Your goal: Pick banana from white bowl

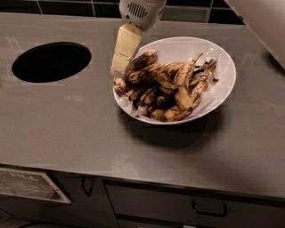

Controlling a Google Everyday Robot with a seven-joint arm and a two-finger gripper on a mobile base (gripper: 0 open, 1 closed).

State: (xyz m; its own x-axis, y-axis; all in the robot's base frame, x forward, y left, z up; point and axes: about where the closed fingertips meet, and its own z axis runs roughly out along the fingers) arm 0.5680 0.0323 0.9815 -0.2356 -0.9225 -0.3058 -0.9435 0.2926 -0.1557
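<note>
The white bowl (222, 67) sits on the steel counter right of centre, filled with several overripe bananas. The banana (143, 60), large, curved and mostly brown-black, lies on top of the pile at the bowl's left rim. My gripper (121, 62), cream-coloured under a white wrist (140, 10), hangs down at the bowl's left rim, open and still above the left end of this banana, not touching it. It does not have hold of the banana.
A round black hole (51, 61) opens in the counter (89, 129) to the left of the bowl. My arm (262, 22) crosses the top right corner. Dark tiles run along the back. Drawers with handles (208, 210) are below the counter's front edge.
</note>
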